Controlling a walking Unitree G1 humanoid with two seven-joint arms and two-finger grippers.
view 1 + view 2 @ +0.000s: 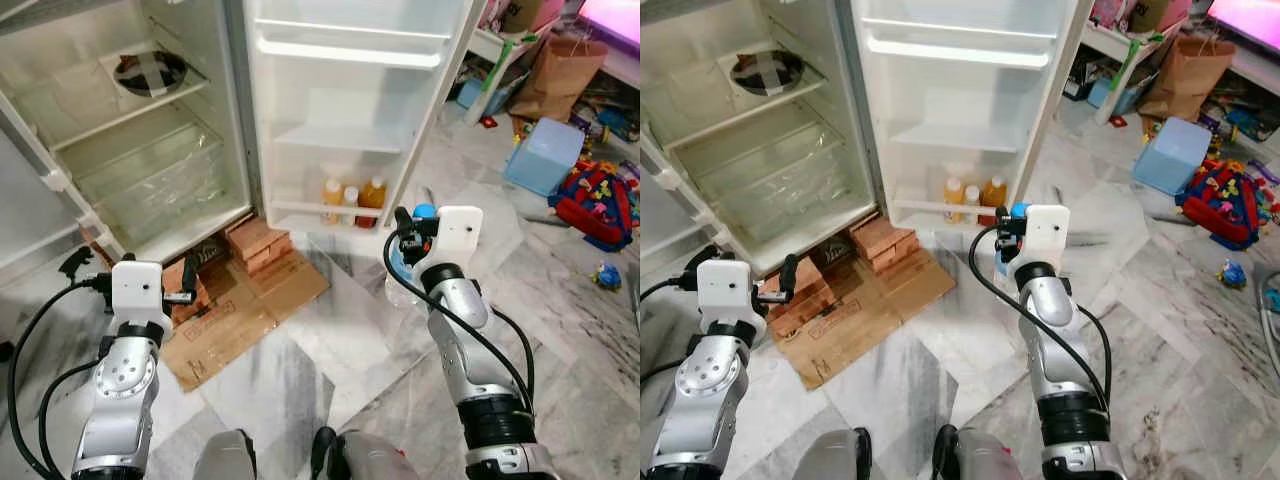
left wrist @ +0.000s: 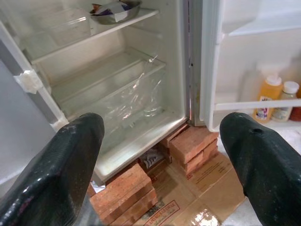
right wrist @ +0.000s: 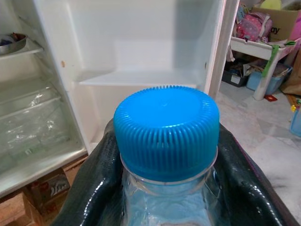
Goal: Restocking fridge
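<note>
Two grippers are low in front of the open fridge (image 1: 200,110). Nearest, the right gripper (image 3: 164,160) is closed around the neck of a clear water bottle (image 3: 167,136) with a blue cap, holding it upright just short of the door. The left gripper (image 2: 160,155) has its fingers spread wide and holds nothing. Beyond, bricks (image 1: 255,240) and flattened cardboard (image 1: 240,305) lie at the fridge's foot. Farther, the lower door shelf (image 1: 330,208) holds three bottles (image 1: 352,198). Judged step: carrying the bottle in. Next move calls for advancing to a free door shelf, keeping the bottle upright.
</note>
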